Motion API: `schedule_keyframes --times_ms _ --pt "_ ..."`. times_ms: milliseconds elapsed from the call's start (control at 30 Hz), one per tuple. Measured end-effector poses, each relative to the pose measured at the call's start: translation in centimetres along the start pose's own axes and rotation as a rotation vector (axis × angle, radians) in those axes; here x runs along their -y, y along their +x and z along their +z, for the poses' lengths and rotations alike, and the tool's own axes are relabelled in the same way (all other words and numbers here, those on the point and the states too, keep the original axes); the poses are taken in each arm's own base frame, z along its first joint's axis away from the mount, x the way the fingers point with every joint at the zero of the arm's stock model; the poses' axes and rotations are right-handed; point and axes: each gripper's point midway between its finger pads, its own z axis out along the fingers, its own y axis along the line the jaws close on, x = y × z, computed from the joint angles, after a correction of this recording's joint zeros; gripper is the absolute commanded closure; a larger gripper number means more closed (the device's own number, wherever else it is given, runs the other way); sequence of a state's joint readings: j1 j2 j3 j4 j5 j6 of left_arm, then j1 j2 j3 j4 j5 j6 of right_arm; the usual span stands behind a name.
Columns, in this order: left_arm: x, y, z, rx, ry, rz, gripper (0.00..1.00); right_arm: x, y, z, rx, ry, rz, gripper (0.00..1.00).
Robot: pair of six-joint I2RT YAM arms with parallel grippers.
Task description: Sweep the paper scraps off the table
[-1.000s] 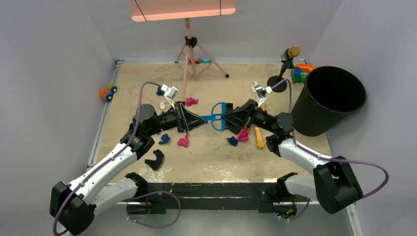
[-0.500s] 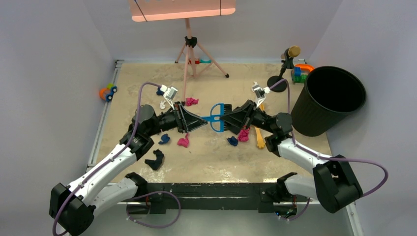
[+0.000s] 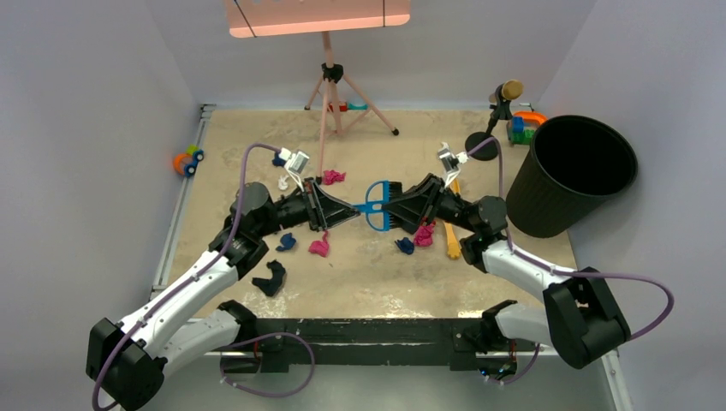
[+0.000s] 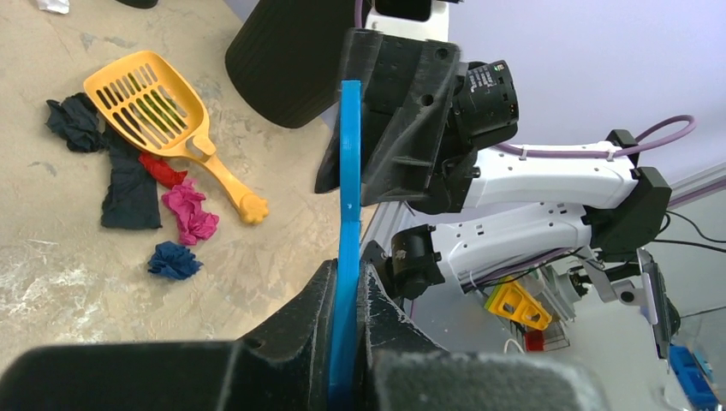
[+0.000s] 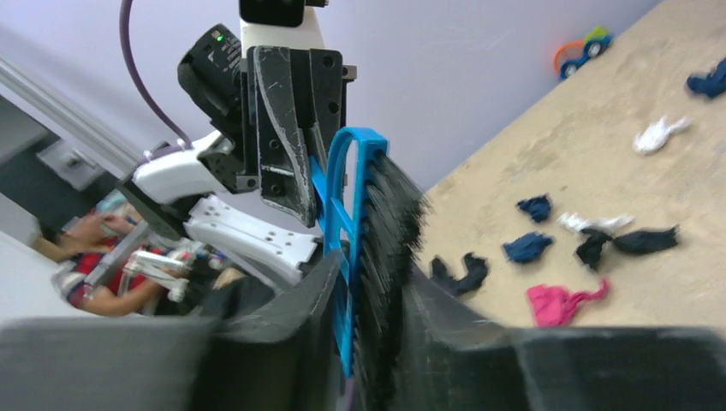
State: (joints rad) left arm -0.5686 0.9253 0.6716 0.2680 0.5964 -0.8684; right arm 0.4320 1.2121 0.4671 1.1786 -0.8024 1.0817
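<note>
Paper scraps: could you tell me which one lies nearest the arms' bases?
The large dark wad beside the left arm; the rest lie farther up.

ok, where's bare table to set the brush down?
The near strip between the paper scraps and the black front bar, right of the black wad, is bare table. Also far centre, between the tripod and the microphone stand. Crowded: the middle band under the brush, with scraps and the yellow dustpan.

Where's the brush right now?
Top view: the brush hangs over the middle of the table, held by the left gripper on its handle; the right gripper is opening around its bristle head.
</note>
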Motion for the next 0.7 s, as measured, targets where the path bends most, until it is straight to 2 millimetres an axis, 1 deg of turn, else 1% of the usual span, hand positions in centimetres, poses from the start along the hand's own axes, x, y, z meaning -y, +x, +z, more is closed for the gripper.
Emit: schedule_keyframes --times_ms 33,133,200,267,300,367,433,467,567,633,700 --pt "0.0 0.0 0.0 0.0 -0.001 -0.002 1.0 0.1 0.0 0.0 -0.001 0.003 0.0 0.37" --pt "-0.2 0.1 0.0 0.0 -0.007 -0.004 1.0 1.0 0.5 -0.1 -0.017 0.047 0.007 0.27" --pt "-0.6 0.2 -0.1 -0.001 -0.022 -0.007 1.0 2.5 0.7 -0.4 -0.024 0.142 0.009 0.17" --pt "-1.4 0.4 -0.4 -0.004 -0.048 -0.009 1.0 3.6 0.3 -1.2 -0.011 0.25 -0.021 0.13" --pt "-1.8 0.5 -0.5 -0.005 -0.062 -0.011 1.0 3.8 0.0 -1.6 -0.001 0.293 -0.044 0.12" --pt "-2.8 0.6 -1.0 -0.006 -0.101 -0.01 1.0 3.8 -1.2 -2.8 0.047 0.395 -0.123 0.11" --pt "-3.8 0.9 -1.5 -0.013 -0.147 -0.012 1.0 3.9 -2.6 -4.2 0.098 0.493 -0.191 0.12" --pt "-4.4 1.1 -1.8 -0.015 -0.177 -0.015 1.0 4.3 -3.3 -4.9 0.12 0.552 -0.215 0.14" --pt "-6.4 1.7 -2.8 -0.015 -0.294 -0.03 1.0 6.8 -4.4 -7.6 0.161 0.771 -0.245 0.16" --pt "-7.6 2.0 -3.7 -0.005 -0.378 -0.043 1.0 9.3 -4.3 -9.7 0.152 0.942 -0.231 0.16" --pt "-8.6 2.0 -4.5 0.009 -0.447 -0.045 1.0 11.8 -3.6 -12.1 0.122 1.117 -0.208 0.16"
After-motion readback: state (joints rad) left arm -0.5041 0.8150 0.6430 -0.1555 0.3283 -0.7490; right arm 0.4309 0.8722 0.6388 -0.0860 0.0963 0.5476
